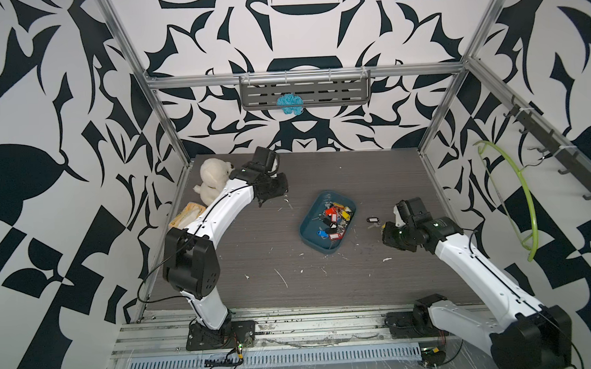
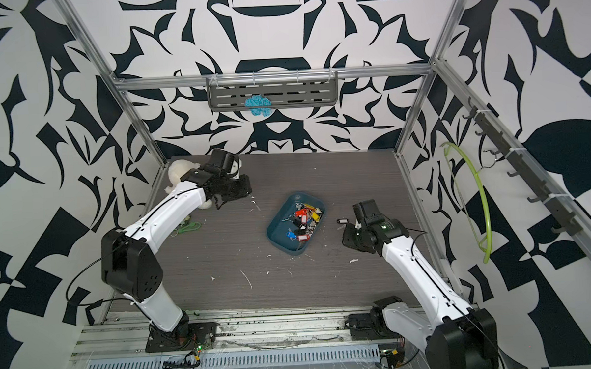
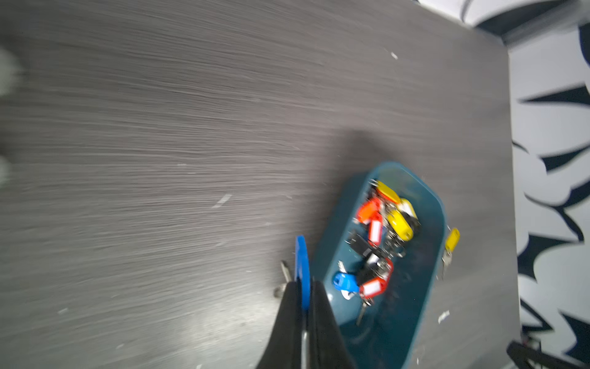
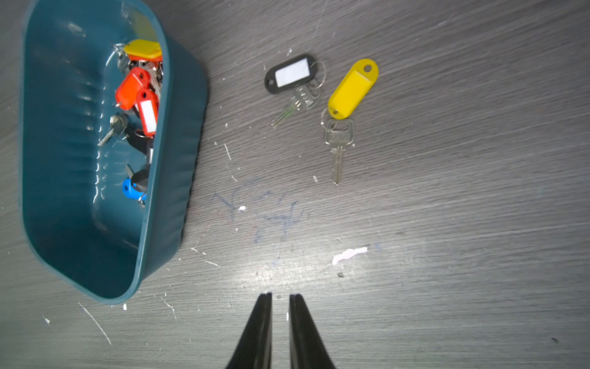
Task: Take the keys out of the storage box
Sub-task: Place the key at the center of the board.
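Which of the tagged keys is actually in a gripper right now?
The blue-tagged key, pinched edge-on by the left gripper, outside the storage box. The black-tagged key and yellow-tagged key lie loose on the table; the rest sit in the box.

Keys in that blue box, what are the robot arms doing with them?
The robot arms are emptying the small tagged metal keys out of the shallow dark teal plastic storage box. The left end effector is shut on a blue-tagged key, clear of the box. The right end effector hovers empty, jaws slightly apart, near a black-tagged key and a yellow-tagged key on the grey table. Most are still inside.
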Controlling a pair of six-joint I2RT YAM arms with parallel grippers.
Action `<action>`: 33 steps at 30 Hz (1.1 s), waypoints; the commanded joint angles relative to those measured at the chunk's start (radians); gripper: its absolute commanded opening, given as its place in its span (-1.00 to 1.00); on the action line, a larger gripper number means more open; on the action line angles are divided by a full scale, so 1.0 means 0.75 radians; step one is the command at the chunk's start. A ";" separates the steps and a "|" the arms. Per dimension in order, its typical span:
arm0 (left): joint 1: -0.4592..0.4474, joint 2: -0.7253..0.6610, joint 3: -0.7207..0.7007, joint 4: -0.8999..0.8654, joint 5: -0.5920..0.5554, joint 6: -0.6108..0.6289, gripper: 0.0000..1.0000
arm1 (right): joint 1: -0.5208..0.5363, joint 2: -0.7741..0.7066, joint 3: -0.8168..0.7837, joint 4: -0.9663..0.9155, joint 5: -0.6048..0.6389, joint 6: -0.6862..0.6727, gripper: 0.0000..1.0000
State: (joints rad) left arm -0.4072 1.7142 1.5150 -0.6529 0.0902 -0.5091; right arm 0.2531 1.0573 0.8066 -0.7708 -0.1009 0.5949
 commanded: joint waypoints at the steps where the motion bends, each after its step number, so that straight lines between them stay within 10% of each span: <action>1: 0.036 0.012 -0.078 -0.009 0.018 -0.011 -1.00 | 0.039 0.030 0.065 0.025 0.008 0.036 -0.67; 16: 0.056 0.243 -0.211 0.090 0.082 -0.057 -0.96 | 0.280 0.352 0.340 0.092 0.045 0.084 -0.30; 23: 0.056 0.179 -0.256 0.121 0.056 -0.051 0.77 | 0.316 0.567 0.522 0.086 -0.008 0.020 -0.03; 33: 0.056 -0.084 -0.399 0.232 0.030 0.008 0.89 | 0.332 1.008 0.944 -0.101 -0.051 -0.208 -0.01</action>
State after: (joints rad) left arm -0.3668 1.7187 1.2438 -0.5220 0.1169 -0.5320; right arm 0.4946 1.7794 1.4372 -0.7731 -0.1295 0.5179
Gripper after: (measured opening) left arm 0.946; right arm 0.494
